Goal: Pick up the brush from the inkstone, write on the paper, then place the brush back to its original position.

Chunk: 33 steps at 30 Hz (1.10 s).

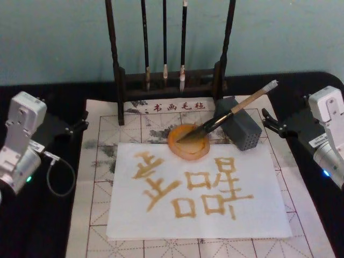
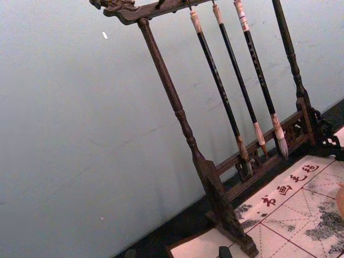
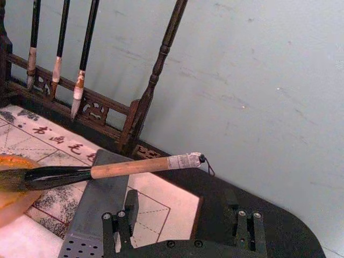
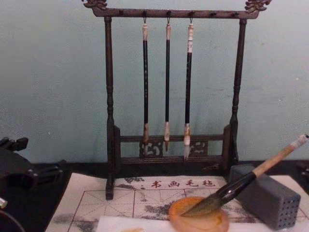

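Because its fingers stand apart and empty, the right gripper [image 1: 265,120] holds nothing. Near it, the large tan-handled calligraphy brush [image 1: 232,114] rests with its tuft in the round amber inkstone [image 1: 174,146]. Its handle is propped on the grey perforated block [image 1: 245,132], probably to keep it graspable. The plain white paper [image 1: 258,215] bears amber characters. The left gripper [image 1: 84,121], fingers also spread, sits parked at the left.

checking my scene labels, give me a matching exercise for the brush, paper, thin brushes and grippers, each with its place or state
Things:
1 brush
2 paper
3 thin brushes
4 left gripper and right gripper

Places or states:
a hanging from the rack
b parked, one at each side of the mat
c bears amber strokes
d tip in the inkstone, shaft on the grey block

Pairs: 1-d, 2-c, 3-a, 4-b
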### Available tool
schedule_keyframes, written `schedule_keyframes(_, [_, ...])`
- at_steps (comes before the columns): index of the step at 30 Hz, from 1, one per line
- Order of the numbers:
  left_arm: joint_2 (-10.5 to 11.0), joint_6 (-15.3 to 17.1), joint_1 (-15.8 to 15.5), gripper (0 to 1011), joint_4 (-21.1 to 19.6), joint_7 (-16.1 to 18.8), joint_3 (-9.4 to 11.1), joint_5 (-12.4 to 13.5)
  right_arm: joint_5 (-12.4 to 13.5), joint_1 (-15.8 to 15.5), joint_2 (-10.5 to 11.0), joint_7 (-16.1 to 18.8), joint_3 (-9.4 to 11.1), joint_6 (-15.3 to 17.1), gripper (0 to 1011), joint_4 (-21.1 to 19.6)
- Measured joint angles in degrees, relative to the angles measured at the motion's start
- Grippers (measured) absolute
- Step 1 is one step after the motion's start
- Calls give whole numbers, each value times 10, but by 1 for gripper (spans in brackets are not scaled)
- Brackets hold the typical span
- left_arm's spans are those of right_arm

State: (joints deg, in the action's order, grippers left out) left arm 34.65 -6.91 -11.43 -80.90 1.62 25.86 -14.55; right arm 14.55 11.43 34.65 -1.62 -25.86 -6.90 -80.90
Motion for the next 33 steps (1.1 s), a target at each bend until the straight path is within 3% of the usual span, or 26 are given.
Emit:
schedule_keyframes(24, [0,0,0,1001,0,0,0,0,0,0,0,0,0,0,1000,0])
schedule_keyframes(28, [0,0,0,1001,0,0,0,0,2,-6,0,4,8,0,1000,-5])
schedule_keyframes(33, [0,0,0,1001,0,0,0,0,42,-24,0,34,35,11,1000,-23])
